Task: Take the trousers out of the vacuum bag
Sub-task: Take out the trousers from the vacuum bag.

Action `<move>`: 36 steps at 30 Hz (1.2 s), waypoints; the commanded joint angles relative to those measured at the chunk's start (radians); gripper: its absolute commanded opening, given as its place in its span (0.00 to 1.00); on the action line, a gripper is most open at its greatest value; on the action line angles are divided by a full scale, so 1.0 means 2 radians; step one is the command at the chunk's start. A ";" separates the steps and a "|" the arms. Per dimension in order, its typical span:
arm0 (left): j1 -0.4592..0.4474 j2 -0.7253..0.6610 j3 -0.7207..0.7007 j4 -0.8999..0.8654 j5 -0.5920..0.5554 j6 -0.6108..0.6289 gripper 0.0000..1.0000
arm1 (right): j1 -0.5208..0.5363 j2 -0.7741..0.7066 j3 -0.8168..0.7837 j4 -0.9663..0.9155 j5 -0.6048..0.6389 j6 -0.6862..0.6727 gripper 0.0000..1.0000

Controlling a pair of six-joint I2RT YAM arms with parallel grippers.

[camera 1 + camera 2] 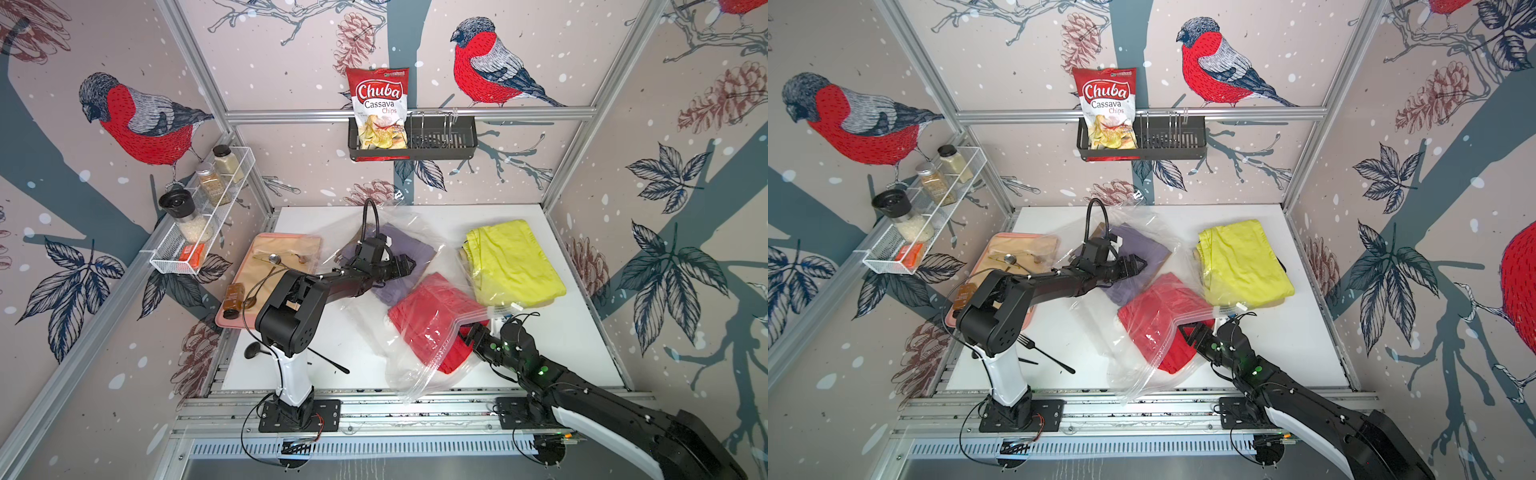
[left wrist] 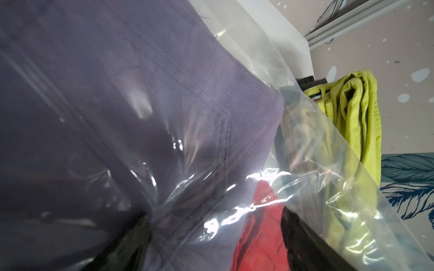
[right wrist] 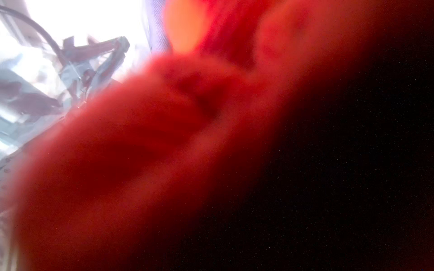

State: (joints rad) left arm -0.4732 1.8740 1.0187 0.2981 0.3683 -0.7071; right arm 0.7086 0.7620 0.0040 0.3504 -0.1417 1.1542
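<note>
Tabletop [image 1: 561, 340]: yellow-green trousers [image 1: 513, 262] out, far-right corner; red trousers [image 1: 419, 320], purple trousers [image 1: 409, 245] still in bag [image 1: 399, 374]. Left gripper [image 1: 405, 266] jaws spread wide over purple; right gripper [image 1: 465, 334] by red, grip unclear tbh.

A red chips packet [image 1: 377, 109] stands in a black wall basket [image 1: 449, 151]. A white wire rack [image 1: 226, 208] holds 3 jars [image 1: 210, 185] and an orange box [image 1: 192, 254]. On the table [image 1: 561, 340], a pink tray [image 1: 286, 236] carries a brown bottle [image 1: 233, 300]; a black fork [image 1: 332, 363] lies nearby.
</note>
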 commanded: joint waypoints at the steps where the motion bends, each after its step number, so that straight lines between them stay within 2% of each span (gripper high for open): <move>1: 0.021 0.008 -0.017 -0.031 -0.022 -0.005 0.88 | 0.002 0.026 -0.014 0.051 0.002 0.004 0.72; 4: 0.039 0.006 -0.024 -0.032 -0.022 0.002 0.87 | 0.003 0.068 -0.006 0.079 0.001 0.004 0.66; 7: 0.053 0.008 -0.021 -0.038 -0.019 0.011 0.87 | 0.006 0.118 0.010 0.098 -0.002 0.002 0.56; 9: 0.062 0.012 -0.019 -0.033 -0.007 0.014 0.87 | 0.012 0.155 0.014 0.140 0.002 0.009 0.52; 15: 0.066 0.014 -0.013 -0.047 -0.006 0.024 0.87 | 0.043 0.238 0.060 0.195 0.023 0.001 0.50; 21: 0.076 0.014 -0.013 -0.053 -0.011 0.027 0.87 | 0.051 0.293 0.087 0.228 0.027 -0.003 0.49; 24: 0.081 0.013 -0.013 -0.055 -0.012 0.029 0.87 | 0.051 0.319 0.096 0.249 0.022 0.000 0.40; 26: 0.083 0.013 -0.013 -0.062 -0.020 0.033 0.87 | 0.052 0.335 0.098 0.264 0.020 0.004 0.30; 29: 0.090 0.014 -0.013 -0.068 -0.028 0.040 0.87 | 0.052 0.340 0.093 0.283 0.021 0.008 0.19; 33: 0.099 0.019 -0.013 -0.069 -0.029 0.044 0.87 | 0.052 0.313 0.093 0.249 0.026 -0.002 0.04; 36: 0.103 0.020 -0.013 -0.070 -0.028 0.044 0.87 | 0.052 0.270 0.084 0.212 0.032 -0.008 0.00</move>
State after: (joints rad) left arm -0.2825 1.8942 1.0019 0.3428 0.4004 -0.6392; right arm 0.8131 1.3548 0.1814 0.8074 -0.0891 1.1568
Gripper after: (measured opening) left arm 0.870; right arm 0.114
